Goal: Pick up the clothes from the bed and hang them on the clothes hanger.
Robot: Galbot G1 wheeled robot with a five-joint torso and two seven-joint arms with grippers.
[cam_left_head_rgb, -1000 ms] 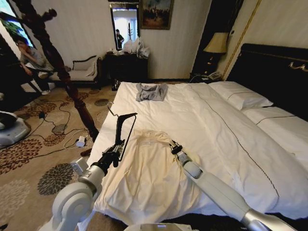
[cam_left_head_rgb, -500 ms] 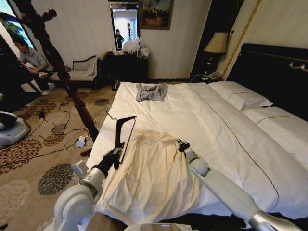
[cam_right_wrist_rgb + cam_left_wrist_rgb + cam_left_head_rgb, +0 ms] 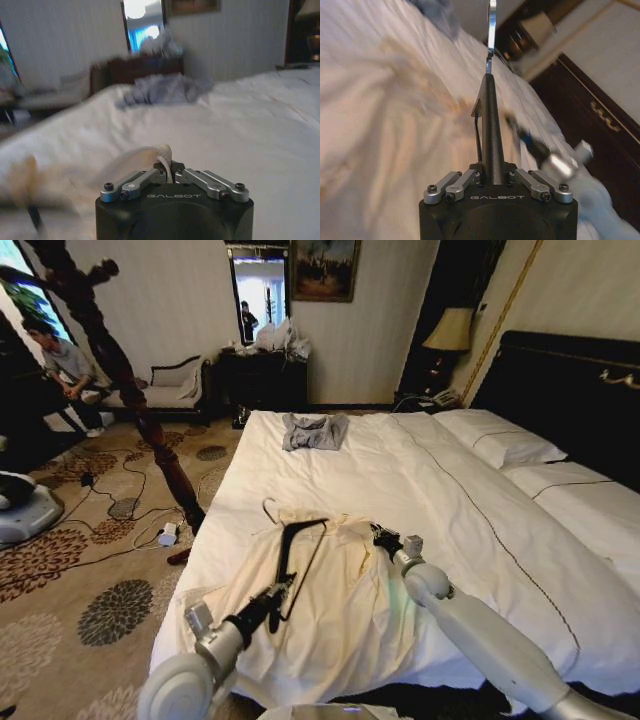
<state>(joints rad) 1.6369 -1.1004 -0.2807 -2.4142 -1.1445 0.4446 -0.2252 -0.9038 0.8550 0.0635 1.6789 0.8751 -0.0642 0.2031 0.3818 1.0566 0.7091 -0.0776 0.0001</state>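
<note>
The cream-yellow clothes (image 3: 330, 625) lie crumpled on the near part of the white bed (image 3: 450, 490). My left gripper (image 3: 280, 590) is shut on the lower end of the black clothes hanger (image 3: 287, 555), which stands tilted over the garment with its silver hook (image 3: 270, 508) uppermost. In the left wrist view the hanger (image 3: 491, 130) rises straight out of the shut gripper (image 3: 493, 176). My right gripper (image 3: 384, 536) is shut on the garment's upper edge, close to the right of the hanger. Cream fabric (image 3: 150, 156) bunches out of that gripper (image 3: 168, 172) in the right wrist view.
A small grey garment (image 3: 314, 430) lies at the bed's far end. Pillows (image 3: 500, 440) and a black headboard (image 3: 570, 390) are to the right. A dark wooden coat stand (image 3: 120, 370) rises left of the bed, with cables (image 3: 130, 505) on the patterned carpet.
My left arm has swung the hanger rightwards from the bed's edge to over the clothes. The right gripper has shifted slightly right and closed on the fabric, and the garment has bunched up.
</note>
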